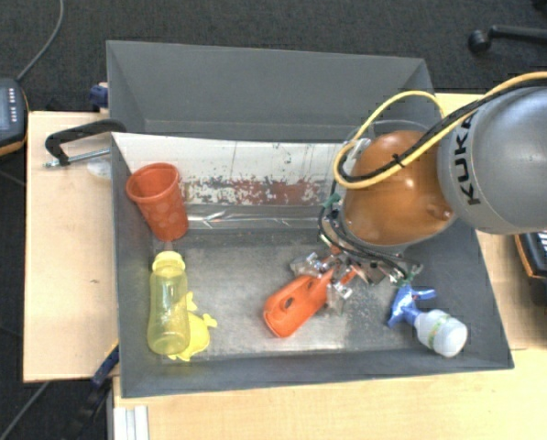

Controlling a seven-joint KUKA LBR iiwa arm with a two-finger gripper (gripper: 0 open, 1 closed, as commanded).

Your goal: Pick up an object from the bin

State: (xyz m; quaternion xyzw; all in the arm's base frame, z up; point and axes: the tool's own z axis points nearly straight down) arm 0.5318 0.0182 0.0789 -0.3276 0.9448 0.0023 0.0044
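Reaching in from the right on a grey arm, with the black letters "KUK" readable along its side. Below an orange wrist cover looped by a yellow cable, down low with the gripper at the floor of the bin, right of centre. Meeting there the upper right end of an orange tapered plastic thing that lies slantwise near the front wall; seemingly touching it, but too tangled in metal parts to tell whether apart, together or clamped. Near that on the right, lying on its side, a small white bottle with a blue trigger top. Well apart at the left, an orange cup tilted by the back corner, and a clear yellow bottle stretched along the left wall, touching a flat yellow scrap. Along the pale strip of the back wall, reddish speckles, too smeared to read as writing.
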